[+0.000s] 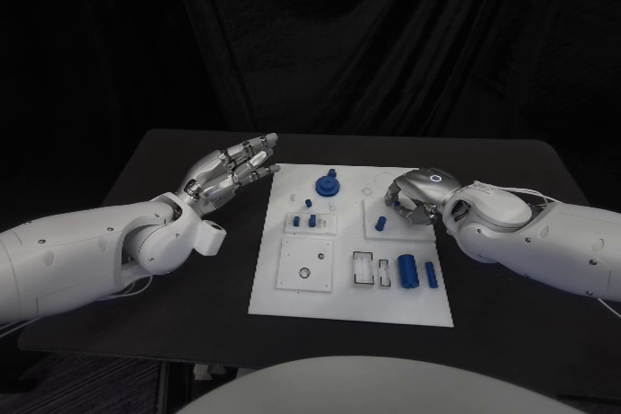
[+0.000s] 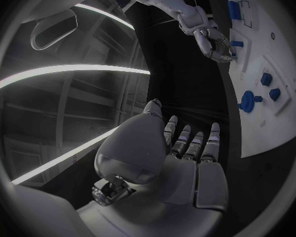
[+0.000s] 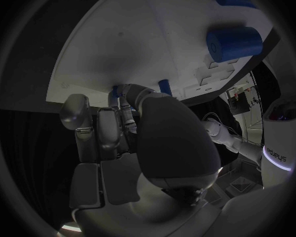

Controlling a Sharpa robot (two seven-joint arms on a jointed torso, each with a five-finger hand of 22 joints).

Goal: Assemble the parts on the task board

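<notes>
The white task board (image 1: 295, 293) lies mid-table. On it are a round blue knob (image 1: 328, 186), small blue pegs (image 1: 304, 221), a standing peg (image 1: 380, 223) and a thick blue cylinder (image 1: 407, 270). My left hand (image 1: 233, 167) hovers open beside the board's far left corner, fingers stretched and apart, holding nothing. My right hand (image 1: 415, 197) is curled down over the board's far right part, just beyond the standing peg. In the right wrist view my right hand (image 3: 148, 137) has a sliver of blue (image 3: 114, 92) at its fingertips; I cannot tell whether it is gripped.
A slim blue cylinder (image 1: 431, 273) lies beside the thick one near the board's front right. White inset plates with slots (image 1: 308, 266) sit on the front half. Black table (image 1: 155, 176) surrounds the board, with dark curtain behind.
</notes>
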